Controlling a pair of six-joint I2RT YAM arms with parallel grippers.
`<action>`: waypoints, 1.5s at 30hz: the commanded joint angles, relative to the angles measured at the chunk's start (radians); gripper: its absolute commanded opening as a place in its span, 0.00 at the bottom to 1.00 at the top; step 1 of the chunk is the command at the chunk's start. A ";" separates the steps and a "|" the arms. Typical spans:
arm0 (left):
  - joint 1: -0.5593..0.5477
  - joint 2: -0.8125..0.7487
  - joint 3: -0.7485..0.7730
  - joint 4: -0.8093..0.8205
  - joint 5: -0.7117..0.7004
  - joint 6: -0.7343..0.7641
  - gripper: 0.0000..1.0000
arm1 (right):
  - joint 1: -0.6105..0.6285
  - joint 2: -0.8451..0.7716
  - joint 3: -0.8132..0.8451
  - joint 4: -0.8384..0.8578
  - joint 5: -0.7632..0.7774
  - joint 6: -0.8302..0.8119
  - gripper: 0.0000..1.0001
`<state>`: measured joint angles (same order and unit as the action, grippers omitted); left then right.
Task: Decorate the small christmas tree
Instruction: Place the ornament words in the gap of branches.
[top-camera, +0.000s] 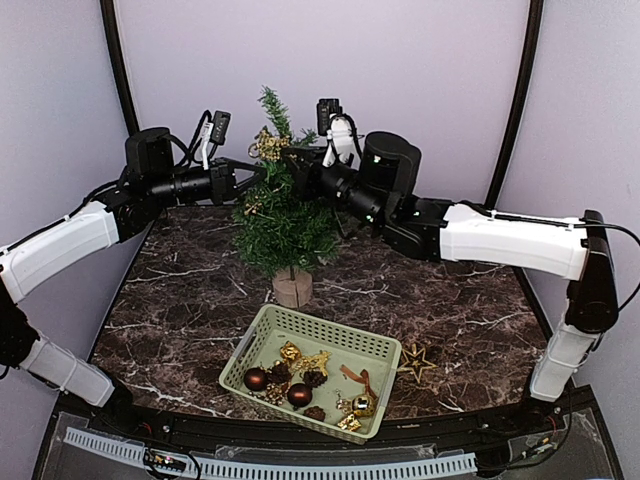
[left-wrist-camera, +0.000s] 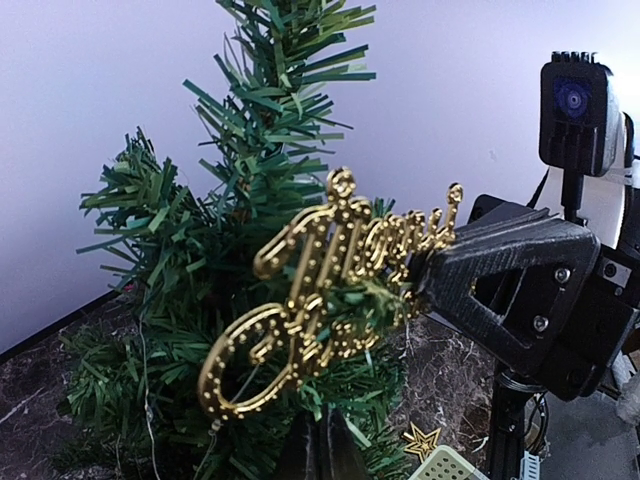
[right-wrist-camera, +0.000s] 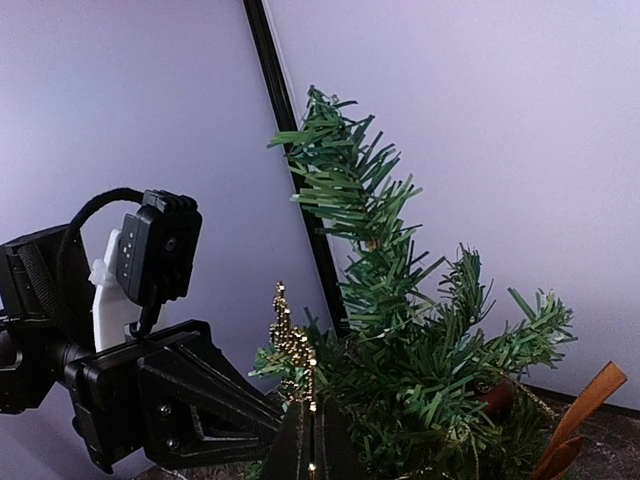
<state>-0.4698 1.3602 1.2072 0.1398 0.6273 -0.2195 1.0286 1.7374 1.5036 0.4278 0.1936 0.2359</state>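
Observation:
The small christmas tree (top-camera: 285, 215) stands upright on its wooden stump (top-camera: 292, 288) at the middle of the dark marble table. A gold script ornament (left-wrist-camera: 320, 290) sits high in its branches, near the top (top-camera: 268, 145). My right gripper (right-wrist-camera: 312, 445) comes in from the right and is shut on the ornament's end (right-wrist-camera: 297, 345). In the left wrist view its black fingers (left-wrist-camera: 500, 285) meet the gold lettering. My left gripper (left-wrist-camera: 322, 450) is shut, its tips buried in the needles just below the ornament. Whether it pinches a twig is hidden.
A pale green basket (top-camera: 330, 326) lies in front of the tree, holding brown balls (top-camera: 256, 379), pine cones and gold trinkets. A gold star (top-camera: 415, 362) lies on the table to the basket's right. A dark red ball (right-wrist-camera: 497, 397) and brown ribbon (right-wrist-camera: 585, 420) hang in the tree.

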 joint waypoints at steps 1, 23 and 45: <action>-0.001 -0.018 -0.021 -0.020 -0.004 0.012 0.00 | 0.012 0.008 0.054 -0.015 0.043 0.043 0.00; -0.001 -0.017 -0.020 -0.012 -0.011 0.008 0.00 | 0.031 0.036 0.082 -0.129 0.229 0.058 0.00; 0.009 -0.233 -0.085 -0.109 -0.180 -0.003 0.60 | 0.036 -0.265 -0.147 -0.116 0.077 0.075 0.76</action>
<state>-0.4683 1.1980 1.1370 0.0845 0.4938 -0.2161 1.0561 1.5711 1.3884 0.3248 0.2947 0.3267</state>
